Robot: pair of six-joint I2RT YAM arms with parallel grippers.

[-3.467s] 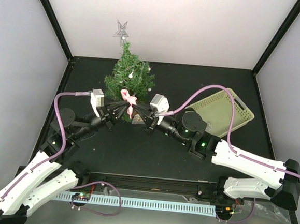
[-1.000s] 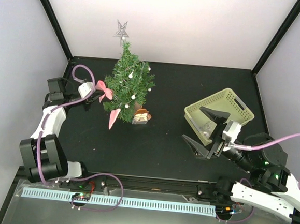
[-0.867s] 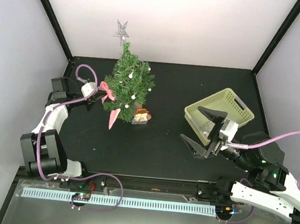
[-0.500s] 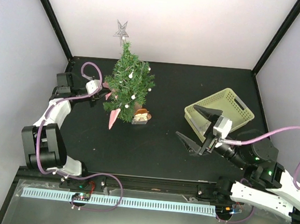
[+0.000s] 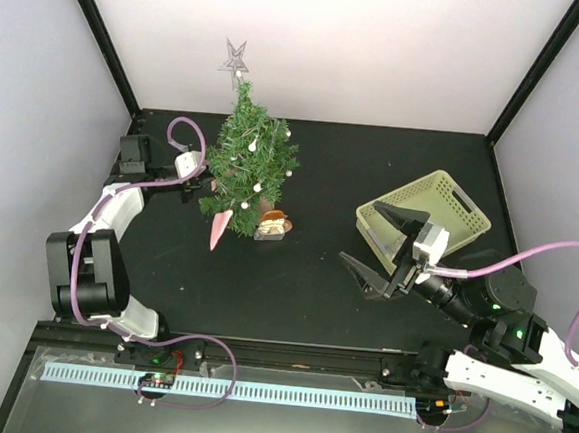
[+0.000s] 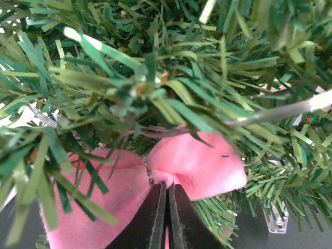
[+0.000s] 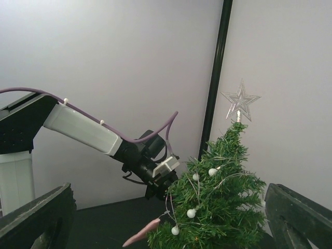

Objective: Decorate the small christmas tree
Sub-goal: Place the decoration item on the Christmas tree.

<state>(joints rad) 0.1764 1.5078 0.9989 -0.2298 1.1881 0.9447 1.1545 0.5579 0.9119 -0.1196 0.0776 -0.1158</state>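
The small christmas tree [image 5: 249, 163], at the table's [image 5: 323, 179] back left, looks light and tippy, best steadied low at the trunk, while the left gripper [image 6: 166, 192] pinches a soft pink bow [image 6: 199, 166] into its branches, the right gripper [image 5: 365, 237] gaping empty.

Table [image 5: 305, 278]: small christmas tree [image 5: 249, 158] rear left, star [image 5: 233, 58] on top; bow [image 6: 197, 166] at its left side; ornament [image 5: 272, 225] before its foot; basket [image 5: 400, 192] well right.

A: Where may my right gripper [image 5: 371, 243] pass?
B: Over bare table [image 5: 323, 179] between basket [image 5: 473, 212] and small christmas tree [image 5: 249, 163]; my left gripper [image 5: 200, 182] blocks the tree's left flank.
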